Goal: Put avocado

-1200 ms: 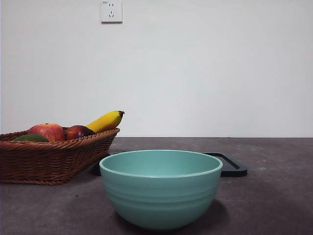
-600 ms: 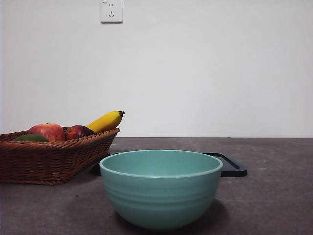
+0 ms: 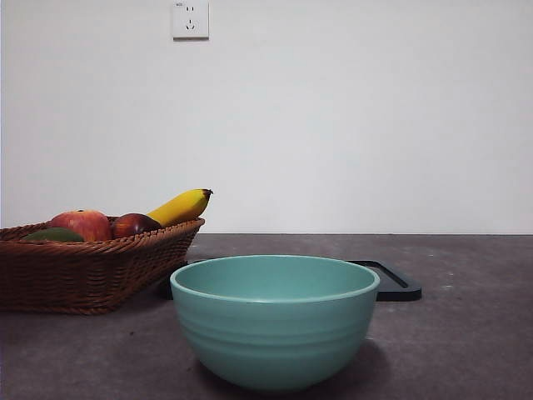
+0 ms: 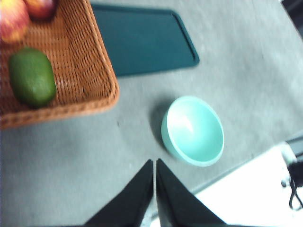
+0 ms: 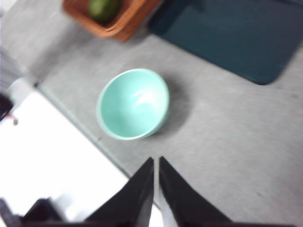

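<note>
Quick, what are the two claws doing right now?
Left gripper: closed, holding nothing, up above the table.
Right gripper: closed, holding nothing, also up high.

My avocado [image 4: 32,77] lies in the basket [image 3: 92,271] at the table's left; the bowl [image 3: 275,321] sits at the front edge, the tray [image 3: 391,282] behind it.

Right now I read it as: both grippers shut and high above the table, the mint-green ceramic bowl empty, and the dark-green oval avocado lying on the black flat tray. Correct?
Not quite. The dark-green oval avocado lies in the brown wicker basket, not on the black flat tray; the left wrist view shows it. The rest holds: the left gripper and right gripper are shut above the table, and the mint-green bowl is empty.
</note>
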Robot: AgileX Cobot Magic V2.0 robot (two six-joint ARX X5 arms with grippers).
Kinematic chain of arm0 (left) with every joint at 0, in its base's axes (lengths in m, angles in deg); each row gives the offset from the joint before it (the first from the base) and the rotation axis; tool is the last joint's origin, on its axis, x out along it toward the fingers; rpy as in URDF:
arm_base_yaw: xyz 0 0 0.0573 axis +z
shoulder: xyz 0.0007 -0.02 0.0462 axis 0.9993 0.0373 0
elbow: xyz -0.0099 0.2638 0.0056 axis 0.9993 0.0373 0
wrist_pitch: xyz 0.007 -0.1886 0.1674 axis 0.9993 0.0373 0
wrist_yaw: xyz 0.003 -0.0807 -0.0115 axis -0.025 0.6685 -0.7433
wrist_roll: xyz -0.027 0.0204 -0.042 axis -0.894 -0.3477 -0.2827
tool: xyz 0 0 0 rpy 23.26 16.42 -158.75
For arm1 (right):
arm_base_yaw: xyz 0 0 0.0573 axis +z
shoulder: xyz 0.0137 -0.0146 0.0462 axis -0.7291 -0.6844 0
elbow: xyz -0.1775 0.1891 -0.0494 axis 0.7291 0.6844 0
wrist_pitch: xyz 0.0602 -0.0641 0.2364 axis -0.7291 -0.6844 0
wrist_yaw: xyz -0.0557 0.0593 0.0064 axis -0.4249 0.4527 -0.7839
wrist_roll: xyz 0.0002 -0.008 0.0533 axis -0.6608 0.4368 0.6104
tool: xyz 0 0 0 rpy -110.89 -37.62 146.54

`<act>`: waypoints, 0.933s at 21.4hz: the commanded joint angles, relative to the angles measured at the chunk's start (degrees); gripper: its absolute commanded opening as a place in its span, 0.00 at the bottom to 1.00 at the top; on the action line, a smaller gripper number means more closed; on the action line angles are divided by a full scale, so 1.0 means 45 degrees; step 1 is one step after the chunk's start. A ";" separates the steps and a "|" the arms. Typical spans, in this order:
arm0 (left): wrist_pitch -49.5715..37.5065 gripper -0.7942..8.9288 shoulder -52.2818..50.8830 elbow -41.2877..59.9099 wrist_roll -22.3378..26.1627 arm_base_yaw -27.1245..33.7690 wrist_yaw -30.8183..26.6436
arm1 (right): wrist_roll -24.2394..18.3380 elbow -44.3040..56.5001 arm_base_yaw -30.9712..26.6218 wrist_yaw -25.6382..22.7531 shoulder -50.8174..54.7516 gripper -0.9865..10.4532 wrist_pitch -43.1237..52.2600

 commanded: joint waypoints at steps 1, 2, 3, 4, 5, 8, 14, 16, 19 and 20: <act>0.0005 0.09 0.0102 -0.0238 0.0384 -0.0083 0.0053 | -0.0223 -0.0257 0.0291 0.0034 -0.0063 0.09 0.0092; 0.0005 0.09 0.0102 -0.0238 0.0384 -0.0097 0.0053 | -0.0219 -0.0257 0.0325 0.0034 -0.0063 0.10 0.0092; 0.0005 0.10 0.0102 -0.0238 0.0379 -0.0102 0.0053 | -0.0214 -0.0257 0.0325 0.0034 -0.0063 0.10 0.0092; 0.0005 0.16 0.0102 -0.0238 0.0379 -0.0102 0.0049 | -0.0214 -0.0257 0.0325 0.0029 -0.0063 0.10 0.0097; 0.0000 0.20 0.0102 -0.0238 0.0379 -0.0102 0.0049 | -0.0214 -0.0257 0.0325 0.0029 -0.0063 0.10 0.0102; -0.0005 0.36 0.0102 -0.0238 0.0379 -0.0102 0.0044 | -0.0194 -0.0257 0.0325 0.0029 -0.0063 0.19 0.0112; -0.0097 0.47 0.0160 -0.0238 0.0330 -0.0102 0.0029 | -0.0155 -0.0257 0.0325 0.0029 -0.0063 0.40 0.0185; -0.0165 0.47 0.0257 -0.0238 0.0291 -0.0102 -0.0049 | -0.0151 -0.0257 0.0325 0.0029 -0.0063 0.40 0.0185; -0.0316 0.47 0.0549 -0.0243 0.0189 -0.0107 -0.0418 | -0.0107 -0.0257 0.0325 0.0034 -0.0063 0.40 0.0185; -0.0452 0.47 0.0695 -0.0243 0.0155 -0.0112 -0.0563 | -0.0107 -0.0257 0.0325 0.0034 -0.0063 0.40 0.0185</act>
